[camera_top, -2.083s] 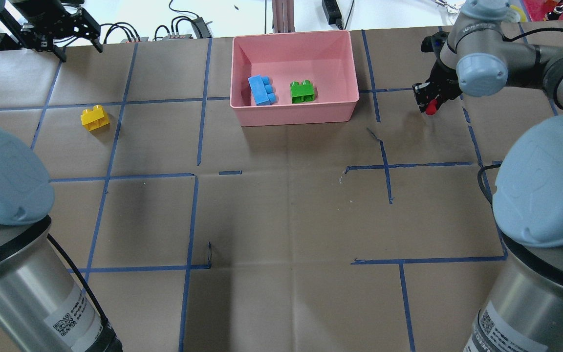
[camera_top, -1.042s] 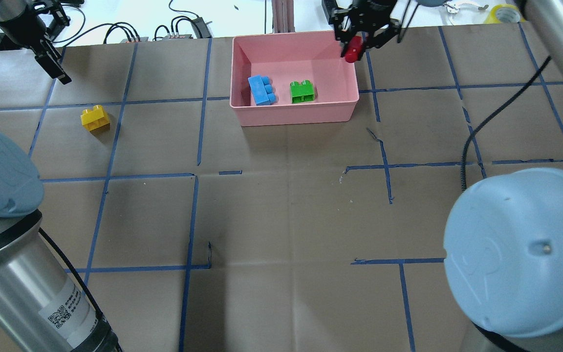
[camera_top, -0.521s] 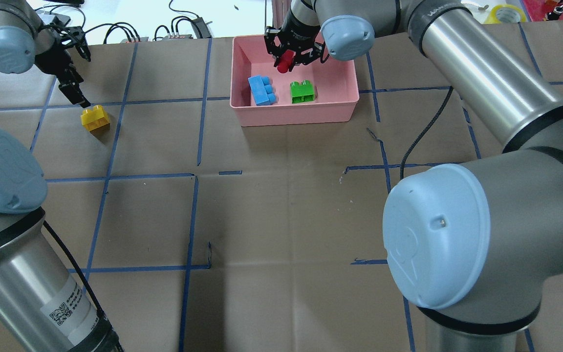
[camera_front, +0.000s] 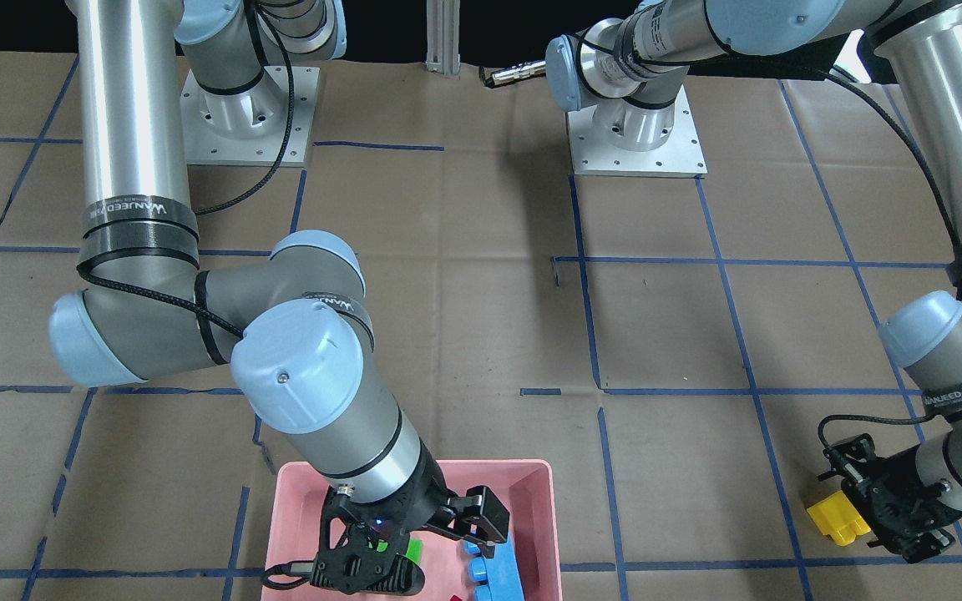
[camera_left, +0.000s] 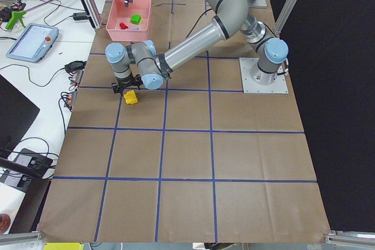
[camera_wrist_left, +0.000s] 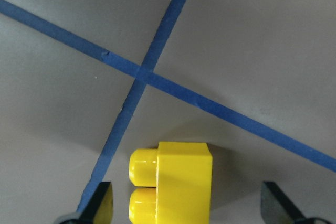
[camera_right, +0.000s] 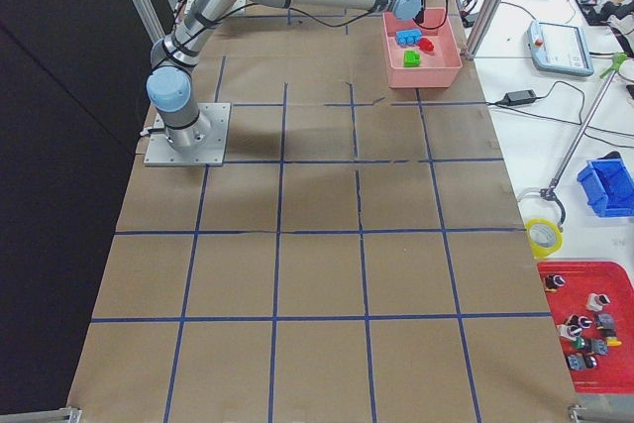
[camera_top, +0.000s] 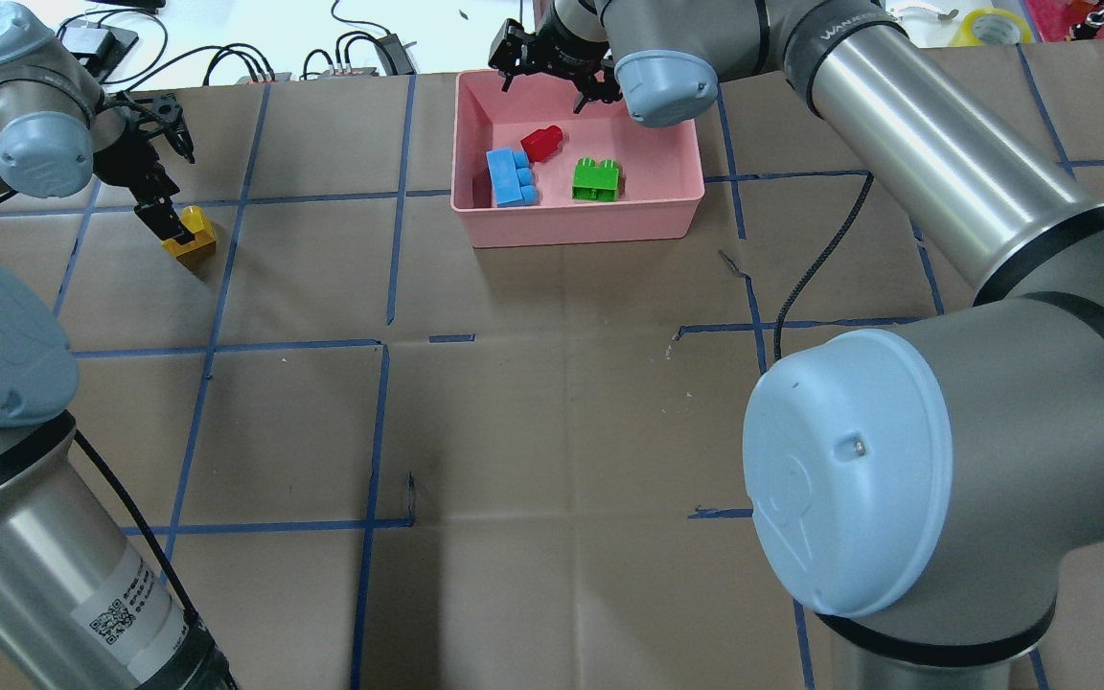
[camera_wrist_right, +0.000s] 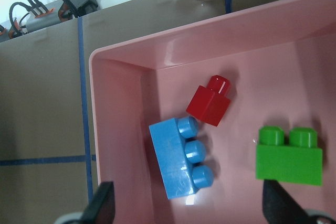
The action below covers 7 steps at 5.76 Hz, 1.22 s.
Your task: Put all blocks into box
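Right gripper point(camera_top: 552, 88): fingers were spread wide with nothing between them, and it hung pointing down over the box.
Red block point(camera_wrist_right: 210, 103): lay directly below the right gripper on the box floor, tipped on its side, clear of both fingers.
Blue block point(camera_wrist_right: 181, 156): lay below the same gripper, toward one finger, with its studs facing sideways. It was just beside the red block, and contact between the two could not be confirmed.
Green block point(camera_wrist_right: 289, 161): lay below the gripper toward the opposite finger, apart from the red and blue blocks.
Box point(camera_wrist_right: 121, 119): sat on the table beneath the right gripper and well apart from the left gripper.
Left gripper point(camera_wrist_left: 190, 205): fingers were apart, low over the table, and still above the yellow block.
Yellow block point(camera_wrist_left: 178, 182): lay below the left gripper's fingers, nearer one of them. A gap showed on each side, so neither finger touched it. It rested on the table outside the box.
Tape crossing point(camera_wrist_left: 139, 74): two blue lines met just beyond the left gripper's fingertips.
Table point(camera_top: 562, 412): covered in brown paper under both grippers.
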### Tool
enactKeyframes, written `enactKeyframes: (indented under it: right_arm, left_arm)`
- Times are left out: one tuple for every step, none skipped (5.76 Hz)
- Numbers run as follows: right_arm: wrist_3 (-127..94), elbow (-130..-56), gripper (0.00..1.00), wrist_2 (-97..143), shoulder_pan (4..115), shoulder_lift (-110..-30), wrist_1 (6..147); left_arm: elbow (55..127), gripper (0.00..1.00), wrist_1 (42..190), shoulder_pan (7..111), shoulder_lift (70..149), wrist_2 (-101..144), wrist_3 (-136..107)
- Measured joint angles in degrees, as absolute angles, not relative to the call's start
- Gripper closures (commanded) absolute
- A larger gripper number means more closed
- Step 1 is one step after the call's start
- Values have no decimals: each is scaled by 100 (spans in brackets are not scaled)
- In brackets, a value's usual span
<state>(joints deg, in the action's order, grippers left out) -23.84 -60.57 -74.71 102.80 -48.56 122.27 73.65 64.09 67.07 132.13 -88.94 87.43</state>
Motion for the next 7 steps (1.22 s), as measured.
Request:
enactKeyframes:
  right_arm:
    - [-2062, -6119, 0, -7505, 10187, -5177, 11638]
    - [-1403, -6153, 0, -7681, 10052, -5553, 10795]
    - [-744, -6167, 0, -7946, 9910, -5945, 9954]
    - [-291, -6169, 0, -8111, 9788, -6363, 9237]
    - [-57, -6182, 0, -8207, 9676, -6776, 8589]
    - [19, -6270, 0, -8468, 9599, -7154, 8102]
    - [26, -6658, 0, -8860, 9578, -7559, 7903]
  left_arm:
    - [7370, 1, 6372, 6697, 13253, -8894, 8757]
    - [7373, 1, 6356, 6695, 13270, -8895, 8761]
    - [7374, 1, 6287, 6695, 13309, -8895, 8771]
    - [7374, 1, 6199, 6697, 13364, -8894, 8786]
    - [7377, 3, 6166, 6697, 13394, -8892, 8794]
    - [7381, 5, 6159, 6697, 13407, -8885, 8800]
    - [7398, 15, 6160, 6697, 13408, -8880, 8810]
